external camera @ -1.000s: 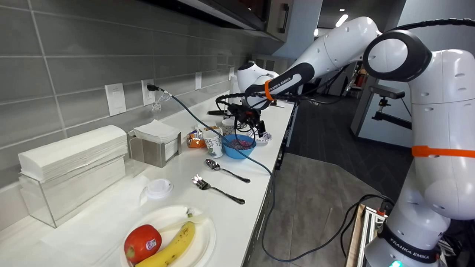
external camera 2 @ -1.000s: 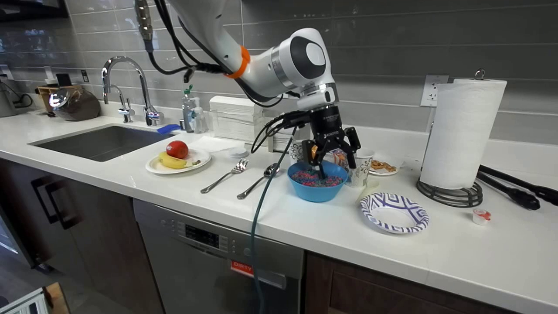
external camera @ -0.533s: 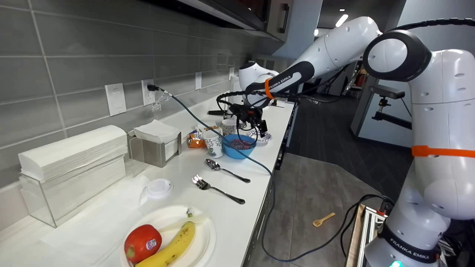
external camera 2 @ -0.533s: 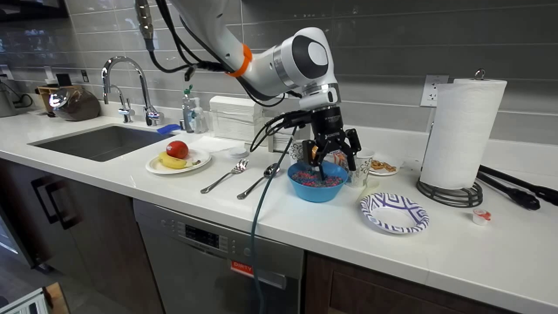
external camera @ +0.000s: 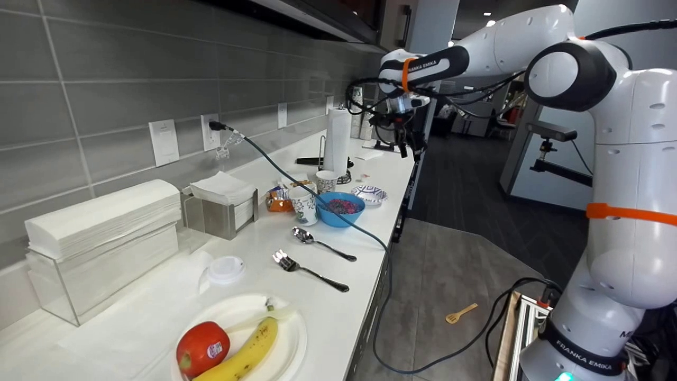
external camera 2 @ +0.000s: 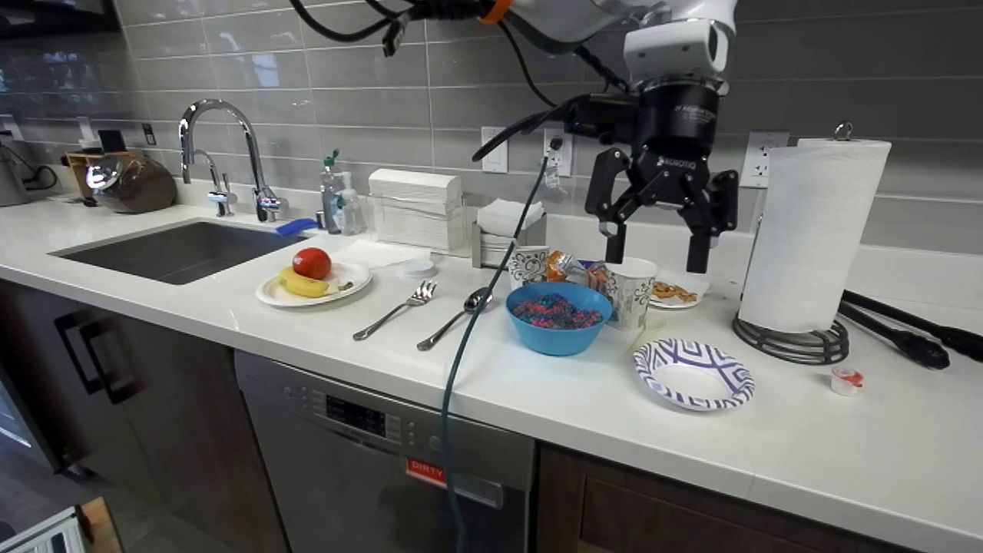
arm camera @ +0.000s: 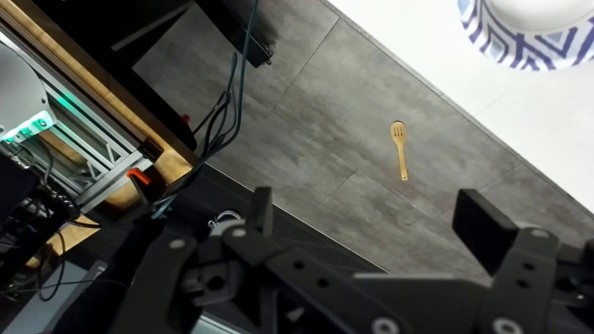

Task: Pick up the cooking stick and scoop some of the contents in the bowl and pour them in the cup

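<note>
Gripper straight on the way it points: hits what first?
Likely the floor, near the cooking stick; the way down looks free, but clearance past the counter is hard to judge.

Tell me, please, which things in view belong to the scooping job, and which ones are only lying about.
For the job:
gripper
stick, on the floor
bowl
its contents
one of the two cups by the bowl; which is unclear

Lying about:
spoon
fork
fruit plate
red fruit
banana
patterned dish
towel roll

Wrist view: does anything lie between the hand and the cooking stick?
Only bare grey floor shows in the wrist view between the open hand and the cooking stick, which lies on that floor.
</note>
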You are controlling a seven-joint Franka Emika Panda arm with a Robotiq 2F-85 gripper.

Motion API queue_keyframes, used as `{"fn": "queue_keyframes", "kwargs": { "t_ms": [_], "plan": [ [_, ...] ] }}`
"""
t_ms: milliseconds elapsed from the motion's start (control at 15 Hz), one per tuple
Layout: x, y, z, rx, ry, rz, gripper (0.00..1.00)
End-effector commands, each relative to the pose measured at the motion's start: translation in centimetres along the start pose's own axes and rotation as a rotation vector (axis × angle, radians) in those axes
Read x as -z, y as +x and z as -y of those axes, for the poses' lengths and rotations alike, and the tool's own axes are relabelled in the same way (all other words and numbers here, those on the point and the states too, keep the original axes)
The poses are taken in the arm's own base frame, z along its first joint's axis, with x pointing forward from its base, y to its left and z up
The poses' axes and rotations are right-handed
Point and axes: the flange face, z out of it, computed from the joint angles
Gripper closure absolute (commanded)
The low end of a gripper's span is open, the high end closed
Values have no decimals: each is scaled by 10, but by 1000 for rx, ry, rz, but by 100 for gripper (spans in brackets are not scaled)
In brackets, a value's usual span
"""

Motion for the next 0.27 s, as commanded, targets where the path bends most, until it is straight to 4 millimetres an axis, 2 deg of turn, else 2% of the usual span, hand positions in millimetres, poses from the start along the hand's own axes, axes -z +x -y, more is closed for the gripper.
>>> {"fn": "queue_keyframes", "kwargs": {
  "t_ms": [0, 200],
  "plan": [
    [2, 7, 2, -7, -3, 7, 0],
    [-1, -1, 2, 3, -8, 4, 0]
  ]
}}
